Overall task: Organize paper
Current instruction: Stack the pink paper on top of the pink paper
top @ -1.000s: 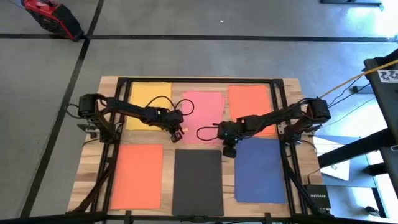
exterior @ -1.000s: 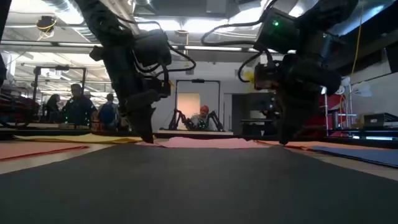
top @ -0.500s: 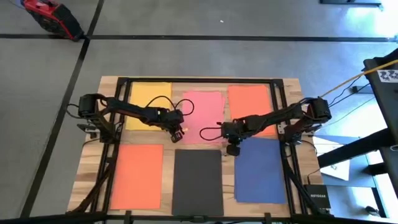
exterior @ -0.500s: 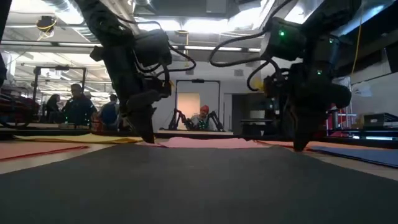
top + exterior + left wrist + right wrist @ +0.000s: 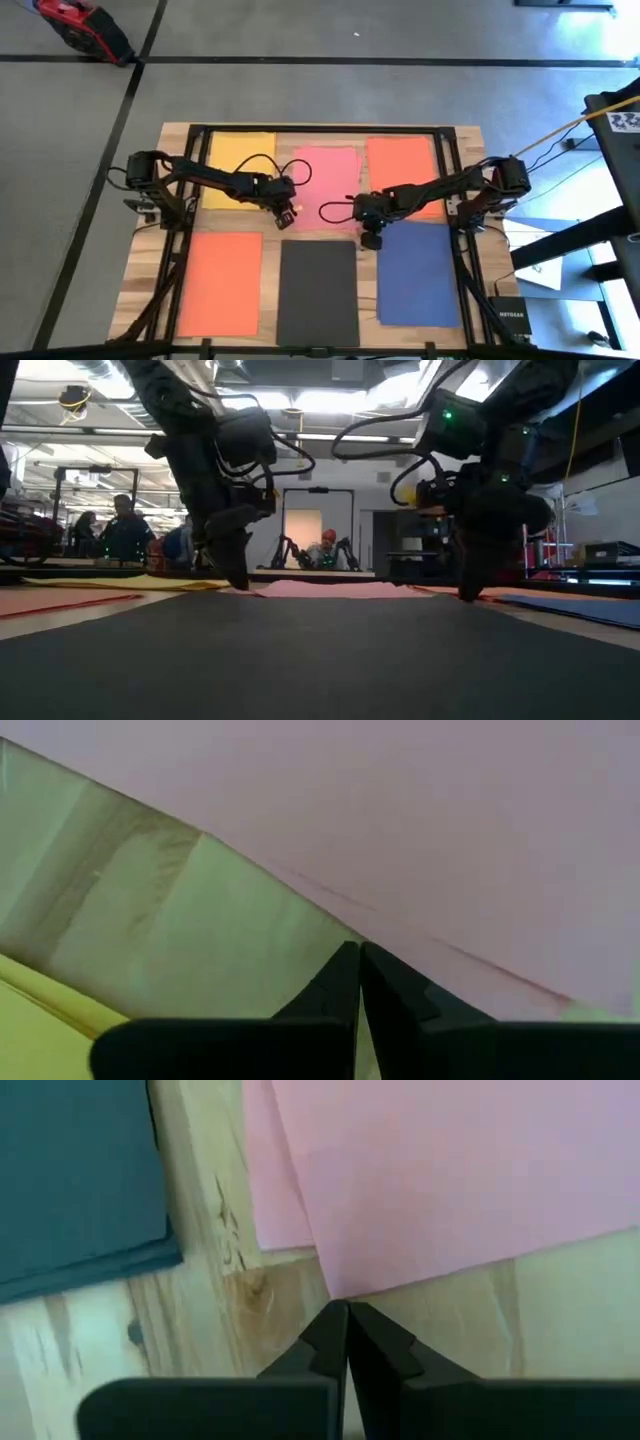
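I see the pink sheet (image 5: 325, 187) in the middle of the table's far row, with the yellow sheet (image 5: 238, 168) and an orange sheet (image 5: 400, 175) on either side of it. Nearer than the pink sheet lie another orange sheet (image 5: 222, 283), the black sheet (image 5: 318, 292) and the dark blue sheet (image 5: 420, 272). My left gripper (image 5: 358, 952) is pressed together at the pink sheet's near left corner. My right gripper (image 5: 346, 1309) is pressed together at its near right corner, on bare wood (image 5: 215, 1230).

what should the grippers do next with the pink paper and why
Probably lift slightly, together. The left gripper and right gripper are both shut at the near corners of the pink paper, whose near edge still lies flat on the table in the low view.
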